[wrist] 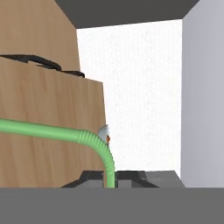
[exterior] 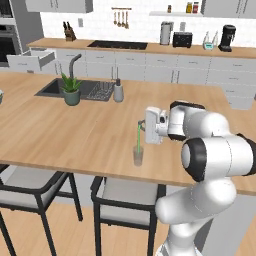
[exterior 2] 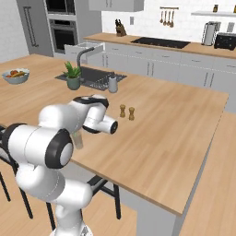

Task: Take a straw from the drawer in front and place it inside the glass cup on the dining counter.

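Right, my pincer [exterior: 142, 127] is clenched on the straw [exterior: 138, 138], gripping its bent top end, hand turned sideways over the table [exterior: 60, 127]. From the left base camera the green straw hangs straight down with its lower end inside the glass cup [exterior: 138, 156], which stands upright near the table's front edge. Sink [exterior: 55, 88] and potted plant [exterior: 71, 89] sit off around ten o'clock from the cup, and the drawer [exterior: 31, 60] stands open on the far wall.

matt wooden dining counter [exterior: 60, 125], translucent glass cup [exterior: 138, 157].
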Robot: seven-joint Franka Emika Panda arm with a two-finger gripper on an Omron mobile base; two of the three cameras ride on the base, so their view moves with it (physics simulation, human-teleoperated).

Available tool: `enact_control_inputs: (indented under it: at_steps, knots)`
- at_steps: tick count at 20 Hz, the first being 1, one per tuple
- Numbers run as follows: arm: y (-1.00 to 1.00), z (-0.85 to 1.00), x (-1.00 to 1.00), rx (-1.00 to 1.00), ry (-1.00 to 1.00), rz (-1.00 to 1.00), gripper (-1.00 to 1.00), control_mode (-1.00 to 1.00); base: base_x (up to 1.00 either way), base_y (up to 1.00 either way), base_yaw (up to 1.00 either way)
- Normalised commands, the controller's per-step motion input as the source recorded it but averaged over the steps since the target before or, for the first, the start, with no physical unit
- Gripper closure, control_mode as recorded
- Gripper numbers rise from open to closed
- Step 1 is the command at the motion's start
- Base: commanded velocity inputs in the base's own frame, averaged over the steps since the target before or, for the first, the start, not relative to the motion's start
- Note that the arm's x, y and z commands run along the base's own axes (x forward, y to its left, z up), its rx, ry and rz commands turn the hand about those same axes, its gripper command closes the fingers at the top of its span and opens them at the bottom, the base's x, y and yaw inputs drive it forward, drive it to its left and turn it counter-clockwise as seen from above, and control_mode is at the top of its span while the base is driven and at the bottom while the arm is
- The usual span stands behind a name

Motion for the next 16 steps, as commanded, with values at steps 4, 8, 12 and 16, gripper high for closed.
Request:
enact_control_inputs:
  at_steps: [4,8,12,16]
  knots:
    - [0.09,-0.49,0.00,-0.03,-0.17,0.02,1.00,-1.00,0.00,0.00,0.00]
    - [0.01,-0.49,0.00,-0.03,-0.20,0.07,1.00,-1.00,0.00,0.00,0.00]
    - [0.00,-0.48,0.00,-0.03,-0.22,0.12,-1.00,-1.00,0.00,0.00,0.00]
    - [-0.14,-0.42,0.00,-0.02,-0.28,0.15,-1.00,-1.00,0.00,0.00,0.00]
